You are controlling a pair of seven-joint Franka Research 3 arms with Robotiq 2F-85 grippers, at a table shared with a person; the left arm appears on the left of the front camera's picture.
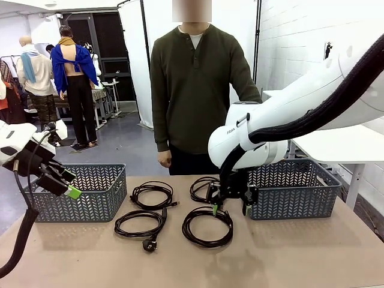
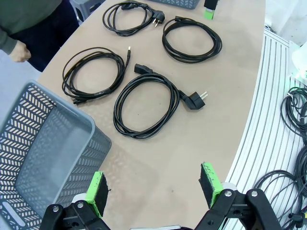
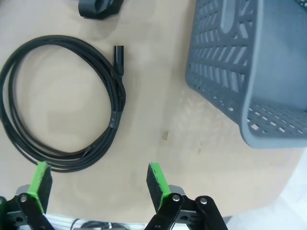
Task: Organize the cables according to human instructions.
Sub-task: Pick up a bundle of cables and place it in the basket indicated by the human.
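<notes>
Several black coiled cables lie on the brown table between two baskets: far left point(image 1: 152, 195), near left point(image 1: 140, 223), far right point(image 1: 203, 189) and near right point(image 1: 207, 226). My right gripper point(image 1: 231, 207) hangs open just above the table over the near right coil's far edge, beside the right basket. In the right wrist view it point(image 3: 98, 184) stands open over the edge of a coil point(image 3: 62, 103). My left gripper point(image 1: 63, 183) is open above the left basket's front. In the left wrist view it point(image 2: 154, 189) holds nothing, and a coil with a plug point(image 2: 142, 105) lies beyond it.
A grey lattice basket point(image 1: 90, 198) stands at the left and another point(image 1: 300, 195) at the right; they also appear as the left basket point(image 2: 43, 153) and the right basket point(image 3: 254, 72). A person point(image 1: 195, 90) stands at the far edge, one hand point(image 1: 165, 159) hanging by the table. Bare tabletop runs along the front.
</notes>
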